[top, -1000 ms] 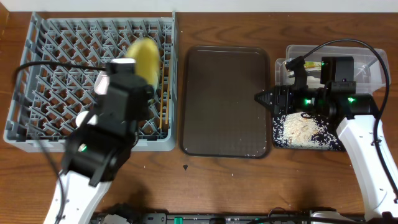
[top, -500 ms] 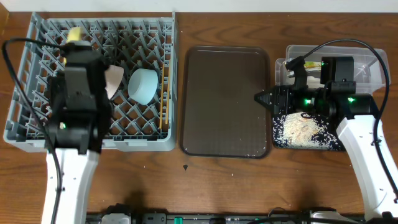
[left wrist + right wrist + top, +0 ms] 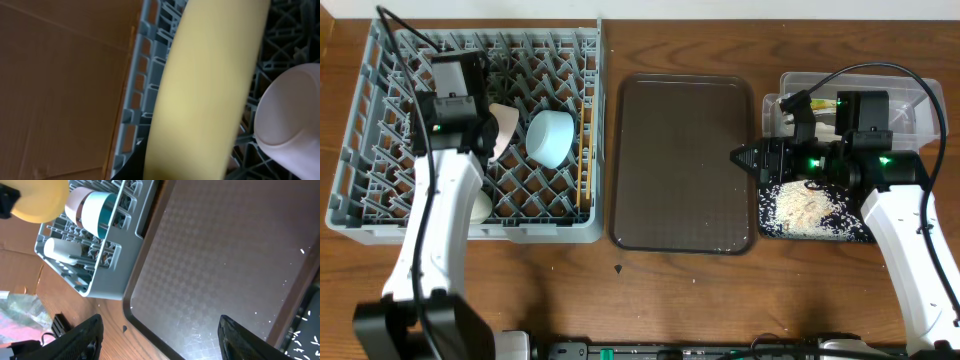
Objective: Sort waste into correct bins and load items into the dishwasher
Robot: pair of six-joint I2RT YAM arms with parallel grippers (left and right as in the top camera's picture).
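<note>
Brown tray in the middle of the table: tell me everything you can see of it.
The brown tray is a dark brown rectangle with rounded corners and a low raised rim, plastic by its look, its floor finely diamond-patterned. It lies flat on the wooden table between the grey dish rack and the black tray. It holds only a few white specks. The open right gripper hangs above its right side.

My left end effector (image 3: 452, 65) hangs over the rack (image 3: 540, 232); pink bowl (image 3: 504, 131) and blue bowl (image 3: 550, 137) lie just to its right, chopsticks (image 3: 585, 160) beyond them.
</note>
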